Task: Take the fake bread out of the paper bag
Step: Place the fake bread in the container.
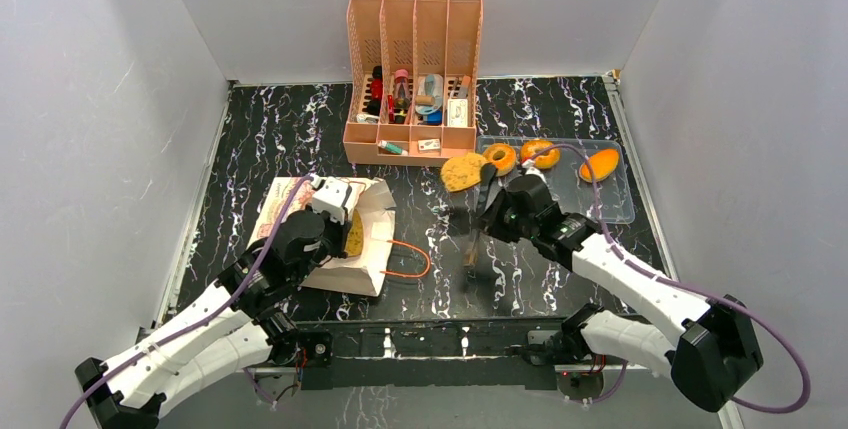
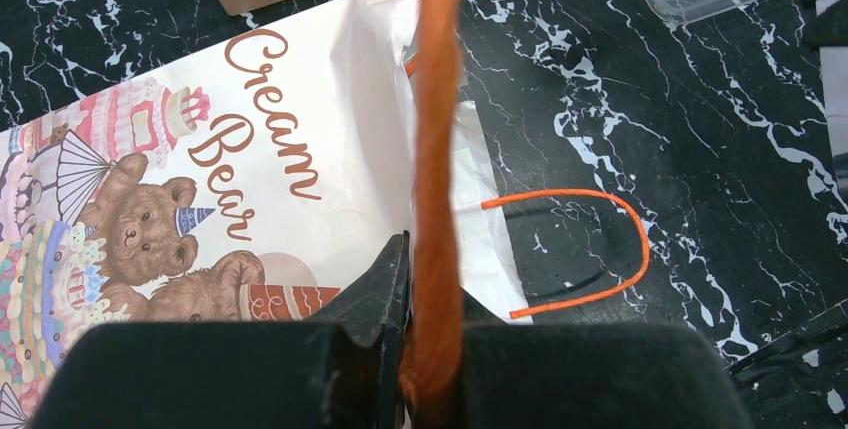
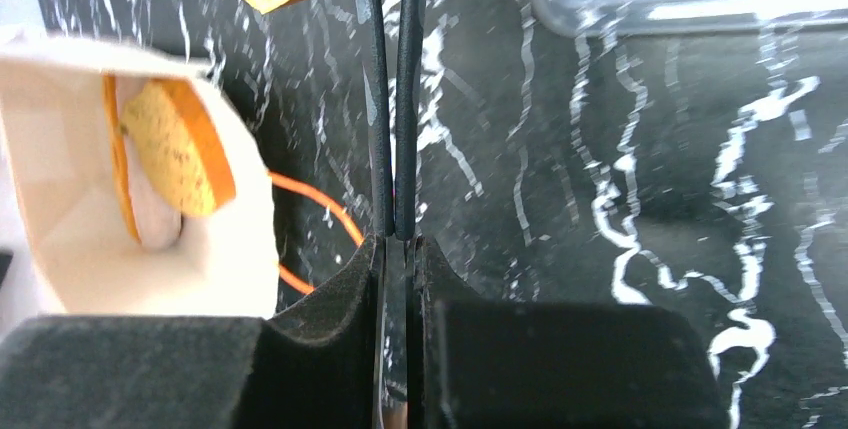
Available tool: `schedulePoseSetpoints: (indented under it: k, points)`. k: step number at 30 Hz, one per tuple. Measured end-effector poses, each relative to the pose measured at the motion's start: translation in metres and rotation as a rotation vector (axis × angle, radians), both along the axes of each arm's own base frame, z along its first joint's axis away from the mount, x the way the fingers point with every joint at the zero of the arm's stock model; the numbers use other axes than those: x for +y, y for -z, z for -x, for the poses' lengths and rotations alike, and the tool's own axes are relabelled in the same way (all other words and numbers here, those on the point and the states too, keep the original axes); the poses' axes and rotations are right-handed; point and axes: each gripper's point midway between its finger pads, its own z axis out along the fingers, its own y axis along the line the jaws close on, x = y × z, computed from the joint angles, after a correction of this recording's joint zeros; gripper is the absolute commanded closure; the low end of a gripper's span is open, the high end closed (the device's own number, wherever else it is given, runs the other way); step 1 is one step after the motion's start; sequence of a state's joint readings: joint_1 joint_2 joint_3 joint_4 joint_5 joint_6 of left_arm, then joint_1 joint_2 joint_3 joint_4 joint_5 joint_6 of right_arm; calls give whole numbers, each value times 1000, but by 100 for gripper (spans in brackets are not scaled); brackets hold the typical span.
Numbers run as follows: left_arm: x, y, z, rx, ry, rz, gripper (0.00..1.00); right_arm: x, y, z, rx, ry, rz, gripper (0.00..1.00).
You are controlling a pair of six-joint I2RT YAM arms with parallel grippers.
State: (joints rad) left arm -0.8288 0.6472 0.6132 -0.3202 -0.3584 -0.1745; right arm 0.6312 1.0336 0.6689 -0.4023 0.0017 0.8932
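Brown toast slice (image 3: 175, 144) is left inside the open mouth of cream paper carrier bag (image 1: 330, 244) at near-left of black marbled table (image 1: 440, 284), directly left of right gripper (image 3: 392, 69) clenched on black tongs; orange cord handle (image 2: 437, 149) is pinched by left gripper (image 2: 425, 289).

the left arm (image 1: 200, 319) reaches forward and inward from its base, with the wrist tipped so the left gripper (image 2: 425, 279) angles downward. its jaws are pinched tight on an orange cord handle (image 2: 437, 149). the right arm (image 1: 640, 284) stretches toward the middle, forearm slanting left. the right gripper (image 3: 395, 99) has its thin fingers pressed together, holding black tongs.
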Motion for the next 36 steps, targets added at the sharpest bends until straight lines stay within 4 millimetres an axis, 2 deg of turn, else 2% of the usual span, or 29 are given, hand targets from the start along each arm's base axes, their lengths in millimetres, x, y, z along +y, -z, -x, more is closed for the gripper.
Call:
schedulePoseSetpoints:
  k: [9, 14, 20, 27, 31, 34, 36]
  points:
    - [-4, -6, 2, -11, 20, 29, 100, -70, 3, -36, 9, 243, 21, 100]
    - [-9, -9, 2, -16, 36, 47, 100, -101, 10, -38, 26, 346, 29, 100]
    - [-13, -10, 3, -17, 57, 58, 100, -133, 31, -30, 87, 452, 44, 100]
    - [-21, -6, 2, -6, 93, 48, 100, -148, 50, -21, 144, 508, 50, 100]
    - [-23, -3, 2, 0, 112, 31, 100, -156, 55, -25, 164, 543, 48, 100]
    - [-24, -3, 1, -4, 120, 22, 100, -161, 61, -27, 172, 564, 40, 93]
    - [-24, -3, 1, -7, 123, 18, 100, -163, 67, -27, 195, 578, 32, 81]
